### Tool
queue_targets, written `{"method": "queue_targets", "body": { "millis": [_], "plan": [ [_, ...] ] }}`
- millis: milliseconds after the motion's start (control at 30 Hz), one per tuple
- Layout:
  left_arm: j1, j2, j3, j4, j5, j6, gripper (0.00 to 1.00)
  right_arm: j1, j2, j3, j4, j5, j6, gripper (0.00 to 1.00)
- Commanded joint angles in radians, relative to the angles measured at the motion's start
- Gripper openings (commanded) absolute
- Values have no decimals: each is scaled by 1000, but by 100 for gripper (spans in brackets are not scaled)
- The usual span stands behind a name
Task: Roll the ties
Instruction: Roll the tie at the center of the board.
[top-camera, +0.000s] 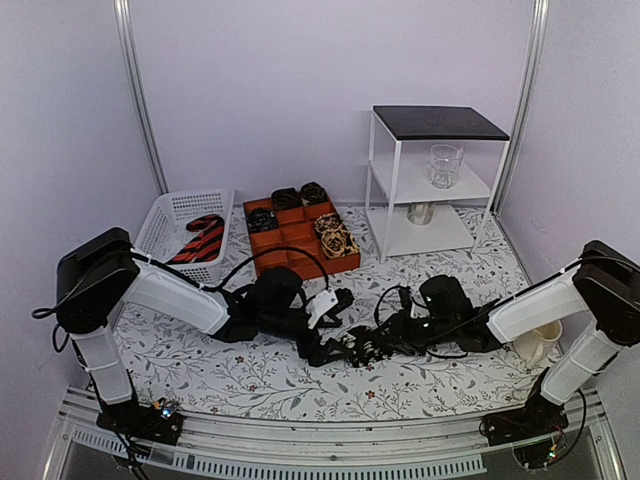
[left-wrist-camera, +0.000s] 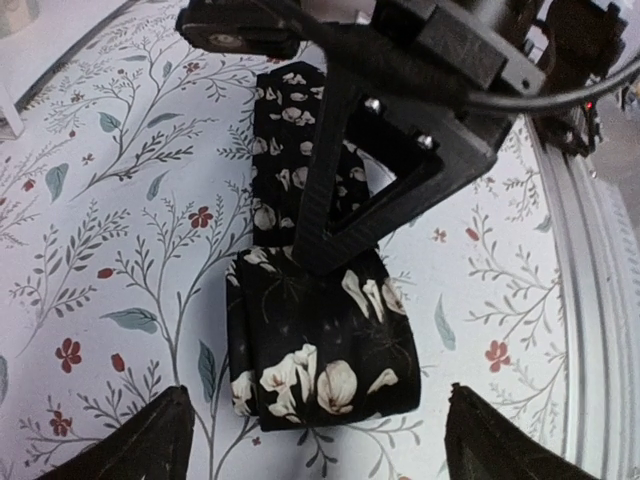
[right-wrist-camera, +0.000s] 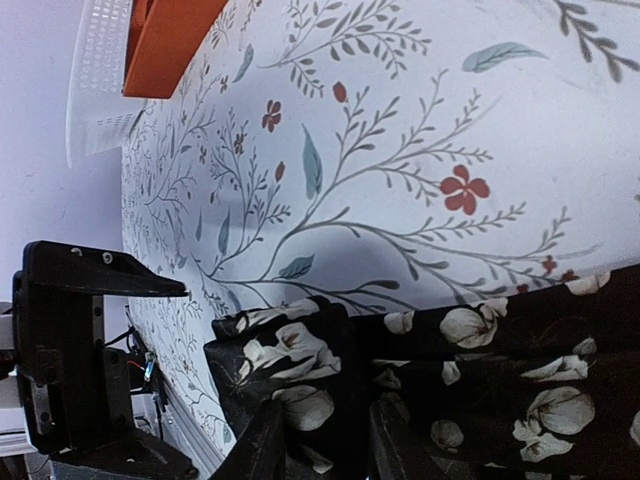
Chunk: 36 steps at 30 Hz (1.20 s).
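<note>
A black tie with white flowers (left-wrist-camera: 320, 350) lies on the floral tablecloth, its near end folded into a thick, partly rolled wad. My left gripper (left-wrist-camera: 320, 450) is open, its fingertips (left-wrist-camera: 140, 440) standing wide on either side just short of the wad. My right gripper (right-wrist-camera: 325, 450) is shut on the tie (right-wrist-camera: 300, 370) at the wad's edge, and its finger (left-wrist-camera: 330, 210) shows pressing down on the fabric. From above, both grippers (top-camera: 328, 330) (top-camera: 385, 340) meet over the tie (top-camera: 345, 352) at the table's middle front.
An orange compartment tray (top-camera: 300, 240) behind holds several rolled ties. On the left a white basket (top-camera: 165, 215) holds a red-and-black striped tie (top-camera: 200, 240). A white shelf (top-camera: 430, 190) with a glass stands back right, and a cream mug (top-camera: 538, 345) sits by the right arm.
</note>
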Motion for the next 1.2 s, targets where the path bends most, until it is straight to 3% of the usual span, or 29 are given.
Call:
{"method": "queue_targets", "body": {
  "millis": [0,733,900,1167],
  "plan": [
    [8,2,-29,50,-16,31,98,29,33,33,6,48,49,29],
    [-39,173,126,-4,-19,80,93,39,32,36,-3,73,70,29],
    [-41,184,136,-27,12,89,84,40,25,28,-4,81,71,28],
    [-60,153,113,-30,87,105,52,40,11,23,-8,86,45,29]
  ]
}}
